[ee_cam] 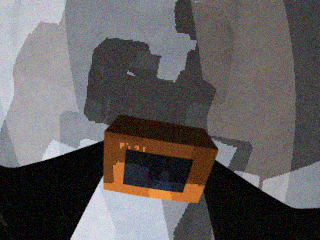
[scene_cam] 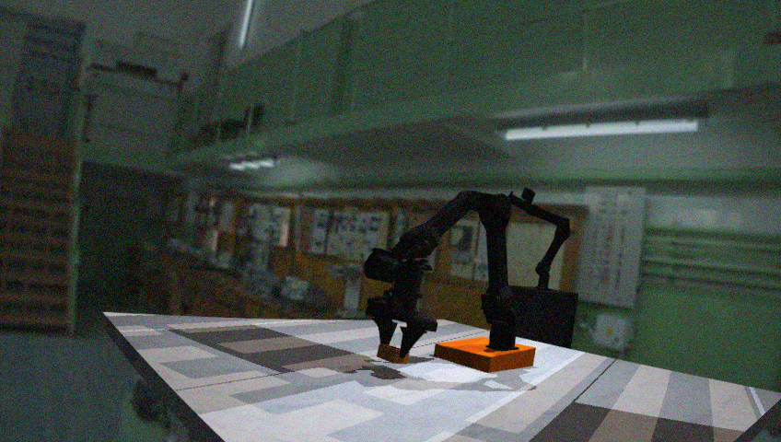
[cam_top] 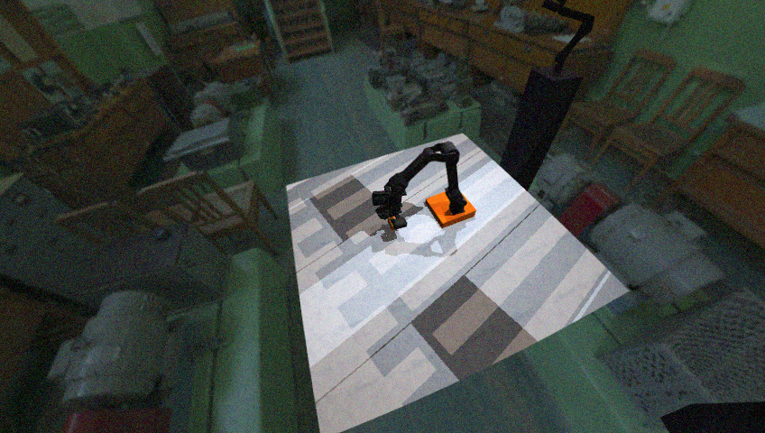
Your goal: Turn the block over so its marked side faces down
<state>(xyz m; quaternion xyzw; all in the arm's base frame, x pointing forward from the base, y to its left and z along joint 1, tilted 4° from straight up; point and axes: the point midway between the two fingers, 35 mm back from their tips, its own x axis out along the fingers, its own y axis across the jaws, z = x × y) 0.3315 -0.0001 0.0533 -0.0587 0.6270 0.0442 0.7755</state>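
The small orange block [cam_top: 390, 223] [scene_cam: 392, 355] [ee_cam: 114, 172] is between the two black fingers. Its marked side, with a dark rectangle [ee_cam: 157, 170], faces up toward the wrist camera. My gripper [cam_top: 394, 221] [scene_cam: 394, 350] [ee_cam: 158, 155] points down and is shut on the block, with one finger at each short end. The block looks level or nearly so and seems a little above the patterned table [cam_top: 375, 279] [scene_cam: 307, 416]. Its underside is hidden.
The arm stands on a flat orange base [cam_top: 437, 205] [scene_cam: 462, 356], close to the right of the block in the top and exterior views. Arm shadows lie on the table around the block. A black pedestal [cam_top: 545, 112] [scene_cam: 545, 315] with a second dark arm stands beyond the table.
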